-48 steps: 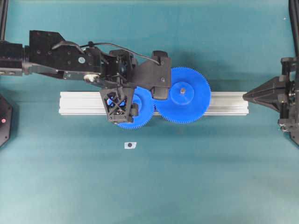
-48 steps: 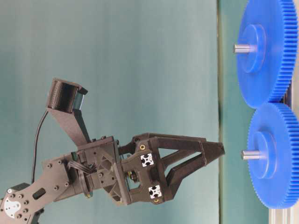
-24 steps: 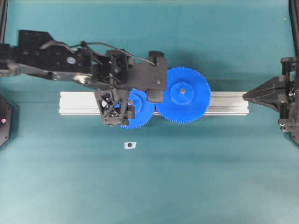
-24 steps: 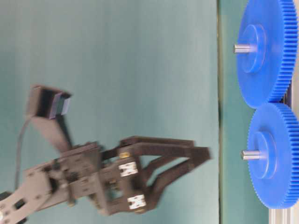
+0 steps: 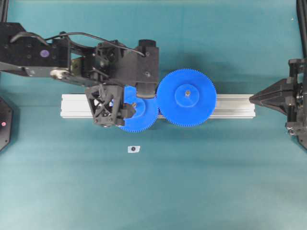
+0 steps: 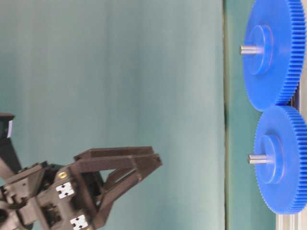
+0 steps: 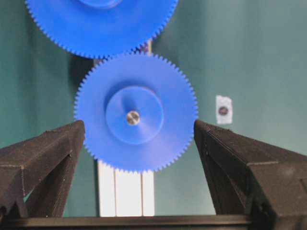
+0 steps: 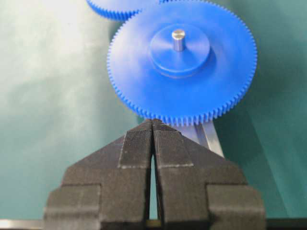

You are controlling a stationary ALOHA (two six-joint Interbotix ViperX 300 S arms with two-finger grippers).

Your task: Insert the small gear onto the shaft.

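Note:
The small gear [image 5: 142, 116] sits flat on the bar, its teeth meshed with the wider gear. The shaft [image 7: 133, 117] shows as a grey pin end in its hub, and it sticks out of the hub [image 6: 257, 159] in the table-level view. My left gripper [image 5: 138, 100] hangs open above the small gear [image 7: 135, 112], fingers wide to either side and clear of its rim, holding nothing. In the table-level view the left gripper [image 6: 154, 162] is well away from the gear [image 6: 283, 160]. My right gripper [image 5: 252, 99] is shut and empty at the bar's right end [image 8: 152, 122].
The wider blue gear [image 5: 187, 98] with its own grey pin stands on the grooved aluminium bar [image 5: 230, 106], which runs left to right across the table. A small white tag with a dark dot [image 5: 134, 149] lies on the teal mat in front of the bar.
My left gripper has pulled back from the small gear, rising and drifting left, its jaws still open. Both gears and the right gripper have stayed put.

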